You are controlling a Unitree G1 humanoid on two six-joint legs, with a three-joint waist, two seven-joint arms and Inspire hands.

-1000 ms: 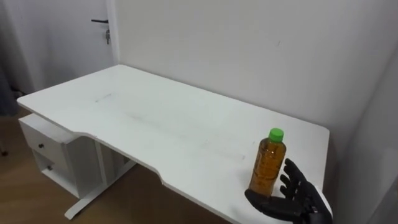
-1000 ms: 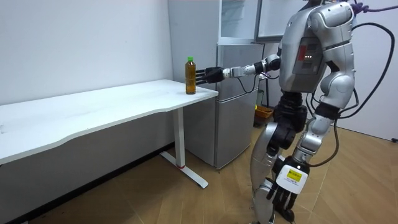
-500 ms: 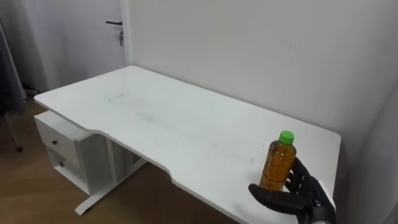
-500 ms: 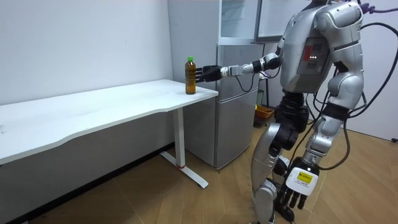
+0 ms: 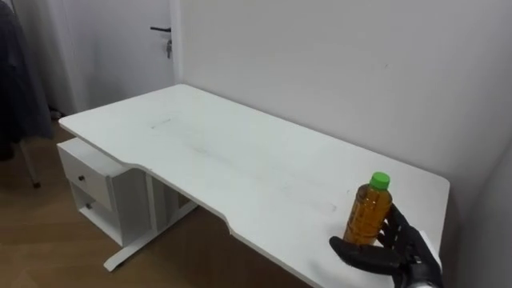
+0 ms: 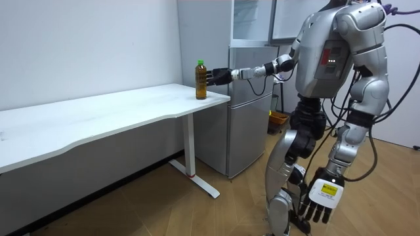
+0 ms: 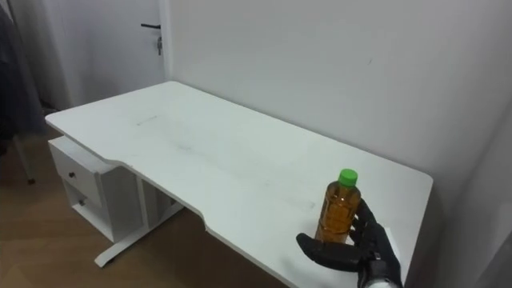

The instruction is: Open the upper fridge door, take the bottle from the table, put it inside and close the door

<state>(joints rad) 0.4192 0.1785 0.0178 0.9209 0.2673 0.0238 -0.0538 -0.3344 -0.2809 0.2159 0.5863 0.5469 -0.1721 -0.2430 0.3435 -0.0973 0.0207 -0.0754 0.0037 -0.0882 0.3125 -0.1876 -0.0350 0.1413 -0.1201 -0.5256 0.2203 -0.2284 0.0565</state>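
An amber bottle [image 5: 368, 214] with a green cap stands upright near the right end of the white table [image 5: 224, 152]. My right hand [image 5: 392, 252] is against it from the right and front: the thumb reaches across below the bottle's base and straight fingers lie behind it, so the hand is open. In the room view I stand beside the grey fridge [image 6: 249, 105], right arm stretched to the bottle [image 6: 201, 80] at the table's corner. My left hand [image 6: 318, 204] hangs low by my leg, fingers relaxed.
A white drawer unit [image 5: 92, 188] stands under the table's left end, and a door [image 5: 156, 40] is in the far wall. The fridge's upper compartment stands open. Wooden floor lies in front of the table.
The eye view has shifted, so table and bottle sit further right. My right hand has closed in on the bottle. My left arm has swung towards the room view's right.
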